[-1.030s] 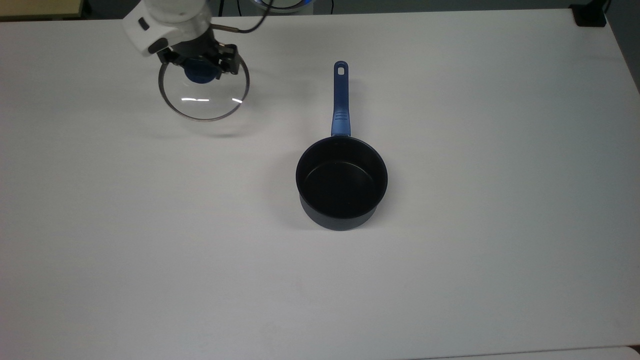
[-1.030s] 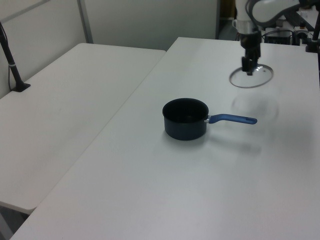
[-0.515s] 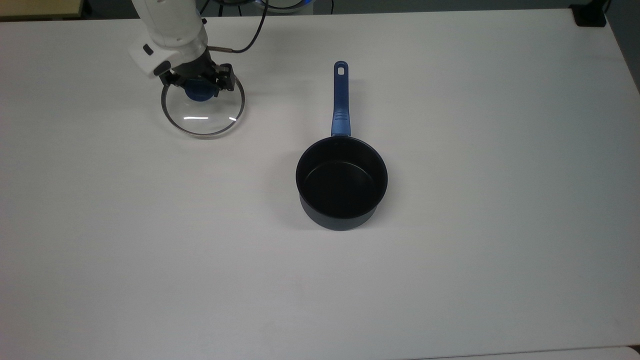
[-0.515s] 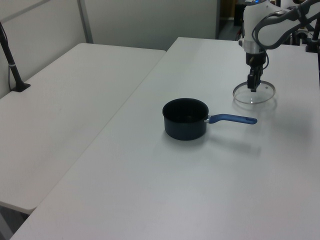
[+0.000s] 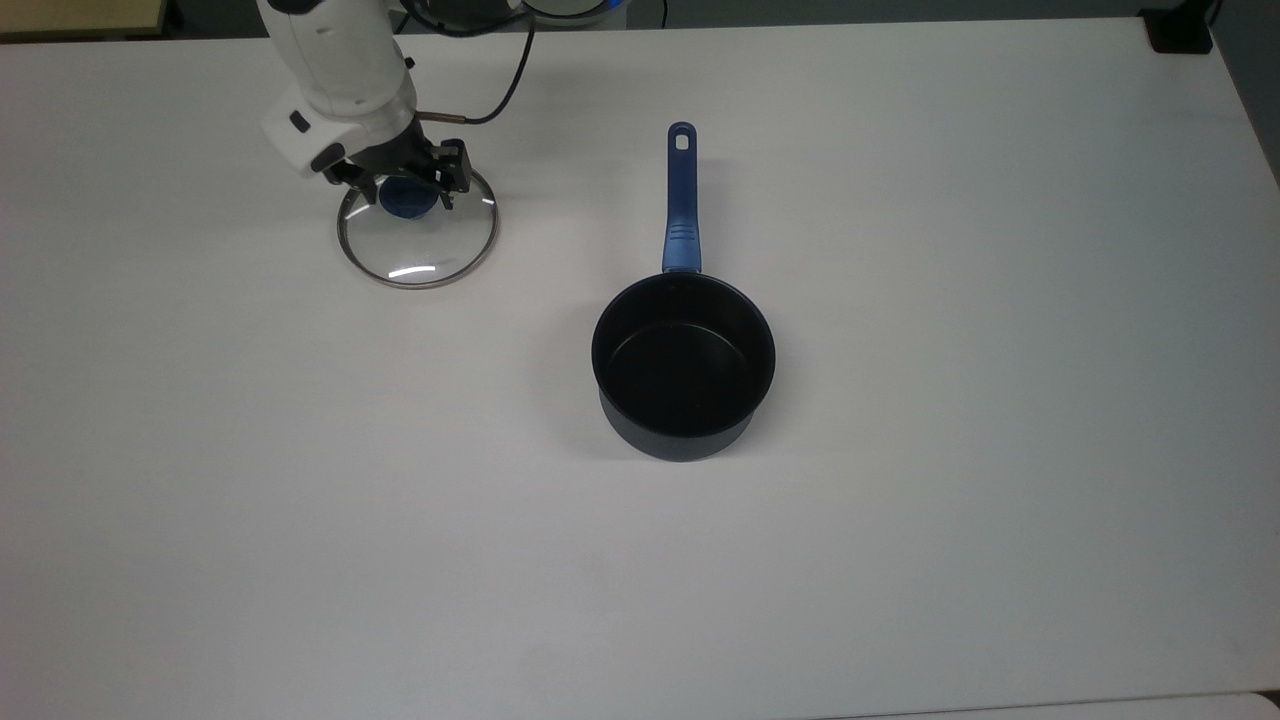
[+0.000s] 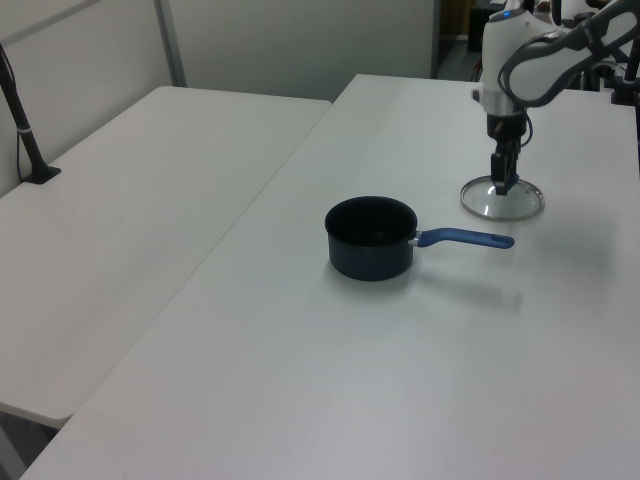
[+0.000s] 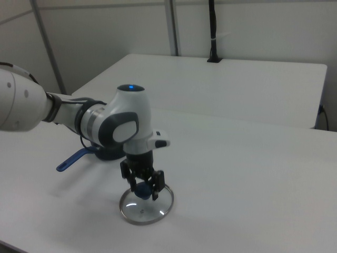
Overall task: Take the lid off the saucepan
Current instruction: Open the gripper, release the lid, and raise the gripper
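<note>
The lid (image 5: 418, 238) sits on the white counter (image 5: 900, 500), off the saucepan (image 5: 683, 368) and well apart from it, over toward the top view's upper left. It looks flat on the surface, its metal rim ringing the clear glass, with a bright glint near the edge closest to the camera in the top view. The pincer (image 5: 407, 190) is right down at the blue knob (image 5: 408, 199) in the middle of the lid, its two black fingers (image 7: 128, 182) standing either side of the knob in the right view. They are not clamped on the knob, just slack around it and opening. The white arm (image 6: 520, 70) reaches in from the left view's upper right and points straight down at the lid. A black cable (image 5: 500, 95) loops off the wrist in the top view.

The saucepan stands upright and uncovered near the middle of the counter, black inside, with its long blue handle (image 5: 680, 200) pointing toward the top view's upper edge; in the left view that handle points to the left view's right. A second pale counter (image 6: 130, 200) lies alongside in the left view.
</note>
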Controlling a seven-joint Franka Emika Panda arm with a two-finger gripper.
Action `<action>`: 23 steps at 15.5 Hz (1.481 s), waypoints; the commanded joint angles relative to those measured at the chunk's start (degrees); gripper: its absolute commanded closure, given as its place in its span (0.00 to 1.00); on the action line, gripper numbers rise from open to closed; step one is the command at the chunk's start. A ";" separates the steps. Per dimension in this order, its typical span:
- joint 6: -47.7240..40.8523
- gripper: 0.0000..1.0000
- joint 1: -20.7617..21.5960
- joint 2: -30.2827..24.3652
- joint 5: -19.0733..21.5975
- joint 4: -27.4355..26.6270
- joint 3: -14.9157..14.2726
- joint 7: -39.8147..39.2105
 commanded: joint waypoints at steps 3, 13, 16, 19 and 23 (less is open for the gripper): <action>-19.77 0.00 2.86 -4.04 1.99 18.30 0.36 10.19; -37.58 0.00 13.76 -15.03 1.81 27.23 -3.41 21.73; -32.24 0.00 13.77 -13.45 1.81 27.14 -3.42 16.39; -27.99 0.00 13.42 -11.44 1.29 27.92 -3.51 9.27; -28.34 0.00 13.42 -10.81 1.11 29.33 -3.51 9.16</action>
